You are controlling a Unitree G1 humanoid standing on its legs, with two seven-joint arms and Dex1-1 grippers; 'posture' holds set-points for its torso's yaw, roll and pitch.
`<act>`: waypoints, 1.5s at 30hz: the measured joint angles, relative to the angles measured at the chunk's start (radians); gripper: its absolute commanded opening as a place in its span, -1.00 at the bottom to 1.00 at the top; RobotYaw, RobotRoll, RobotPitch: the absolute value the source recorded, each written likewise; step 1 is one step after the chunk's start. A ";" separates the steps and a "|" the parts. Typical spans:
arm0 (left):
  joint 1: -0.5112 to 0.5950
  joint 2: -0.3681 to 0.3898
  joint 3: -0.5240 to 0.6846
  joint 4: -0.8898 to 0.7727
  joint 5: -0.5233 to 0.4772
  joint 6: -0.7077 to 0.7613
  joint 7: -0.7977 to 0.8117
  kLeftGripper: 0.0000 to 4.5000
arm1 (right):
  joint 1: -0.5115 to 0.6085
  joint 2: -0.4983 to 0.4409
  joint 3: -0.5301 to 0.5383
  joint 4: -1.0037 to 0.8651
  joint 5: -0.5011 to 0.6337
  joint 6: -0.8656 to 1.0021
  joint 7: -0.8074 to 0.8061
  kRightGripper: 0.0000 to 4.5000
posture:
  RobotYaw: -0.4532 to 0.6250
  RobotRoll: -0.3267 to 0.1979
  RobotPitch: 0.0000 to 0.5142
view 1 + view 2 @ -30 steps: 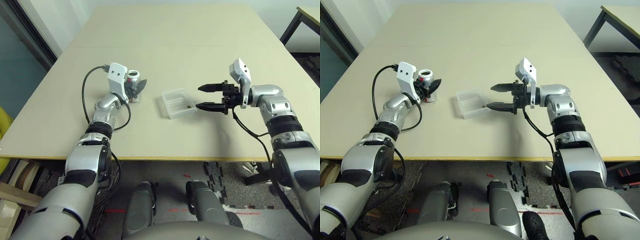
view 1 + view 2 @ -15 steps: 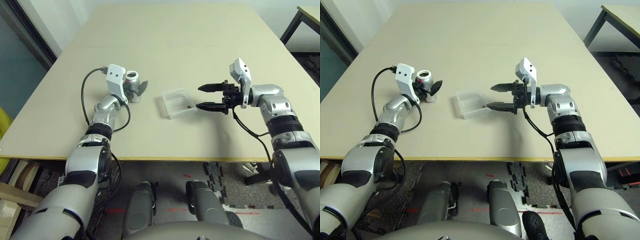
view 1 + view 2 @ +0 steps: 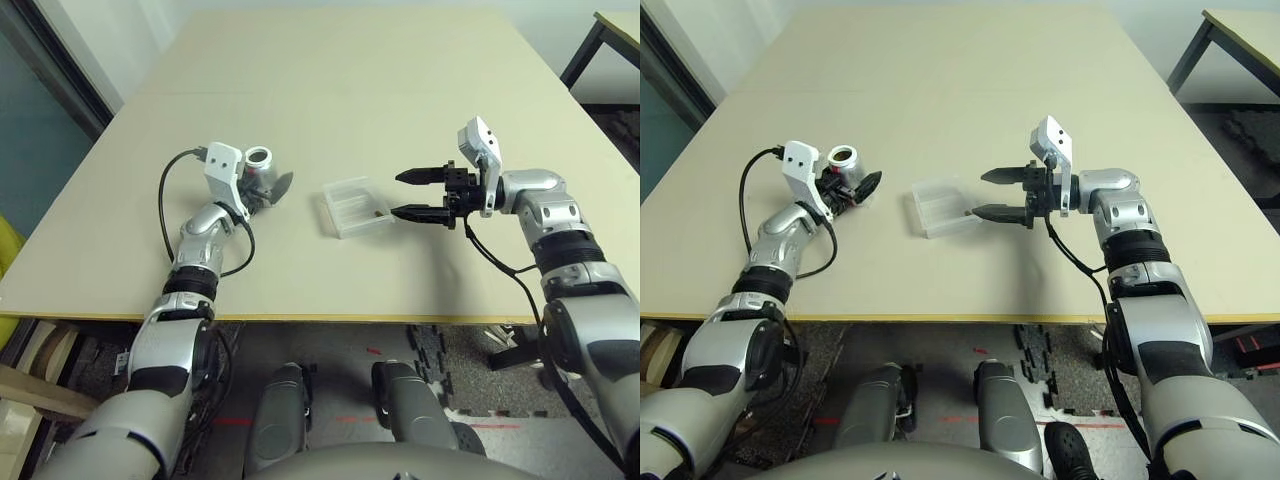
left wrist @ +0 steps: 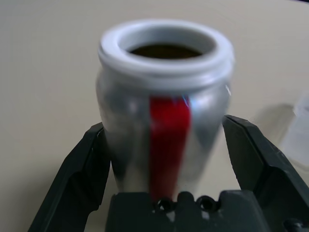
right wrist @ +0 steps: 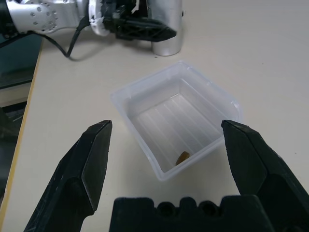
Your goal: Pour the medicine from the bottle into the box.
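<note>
The silver bottle (image 3: 258,157) with its red stripe stands uncapped on the table at the left, its white-rimmed mouth showing a dark inside. My left gripper (image 4: 162,124) is open, one black finger close along each side of the bottle. The clear plastic box (image 5: 147,79) lies at the table's middle, to the right of the bottle. One small brown piece of medicine (image 5: 182,157) rests inside it at the wall nearest my right gripper. My right gripper (image 3: 396,194) hovers open just right of the box, fingers pointing at it and holding nothing.
The tan table (image 3: 350,80) stretches far behind the objects. Its front edge (image 3: 300,318) lies close below both arms. A black cable (image 3: 163,195) loops off my left wrist. Another table's corner (image 3: 615,30) stands at the far right.
My left wrist has swung left and toward me, still around the bottle, whose mouth now sits slightly further left. The right arm and the box have not moved.
</note>
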State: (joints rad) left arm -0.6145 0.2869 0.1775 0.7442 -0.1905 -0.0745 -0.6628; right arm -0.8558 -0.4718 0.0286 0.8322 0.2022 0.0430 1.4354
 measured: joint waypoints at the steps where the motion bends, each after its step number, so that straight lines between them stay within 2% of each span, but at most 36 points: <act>1: 0.016 0.000 -0.001 -0.028 -0.004 0.016 -0.001 0.98 | -0.001 0.000 0.000 0.002 -0.001 -0.003 0.000 1.00 | -0.44 0.25 -0.53; 9: 0.165 0.010 0.000 -0.297 -0.035 0.143 0.009 0.98 | -0.006 0.007 0.000 0.034 -0.006 -0.019 -0.002 1.00 | -0.42 0.25 -0.54; 16: 0.305 0.060 0.010 -0.485 -0.071 0.246 0.013 0.98 | -0.018 0.007 -0.001 0.073 -0.014 -0.045 -0.004 1.00 | -0.39 0.25 -0.54; 28: 0.406 0.126 0.077 -0.627 -0.133 0.344 0.040 0.98 | -0.030 0.013 -0.001 0.109 -0.022 -0.070 -0.006 1.00 | -0.34 0.25 -0.55; 33: 0.476 0.148 0.123 -0.710 -0.207 0.426 0.045 0.98 | -0.032 0.012 -0.004 0.116 -0.024 -0.075 -0.022 1.00 | -0.31 0.25 -0.56; 39: 0.459 0.214 0.229 -0.699 -0.246 0.431 0.065 0.98 | -0.032 -0.002 -0.049 0.121 -0.013 -0.071 -0.090 1.00 | -0.31 0.25 -0.57; 45: 0.360 0.299 0.259 -0.557 -0.244 0.386 0.063 0.98 | -0.029 -0.030 -0.145 0.124 0.019 -0.043 -0.239 1.00 | -0.34 0.25 -0.56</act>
State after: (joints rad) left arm -0.2541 0.5855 0.4366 0.1875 -0.4347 0.3111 -0.5994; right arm -0.8844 -0.5014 -0.1161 0.9565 0.2210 -0.0003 1.1966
